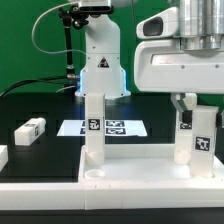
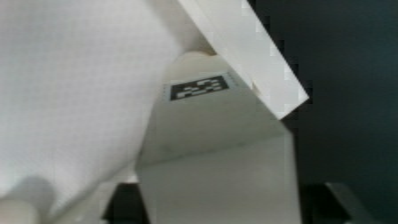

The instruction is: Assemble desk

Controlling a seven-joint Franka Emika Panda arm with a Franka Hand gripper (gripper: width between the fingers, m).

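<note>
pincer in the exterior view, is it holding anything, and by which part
The pincer sits over the top end of the upright leg at the exterior view's right, but whether it is clamped on it cannot be told.

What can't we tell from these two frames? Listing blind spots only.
- Gripper jaws: exterior view, dark fingertips show on either side of the white leg; grip unclear.
- Leg's seat in the tabletop socket: rim hides it.
- Wrist view: blurred white surfaces fill much of the frame, though the leg, its tag and both fingertips are recognisable.
- Leg at the exterior view's left edge: cropped.
- Loose leg: tag too small to read.
</note>
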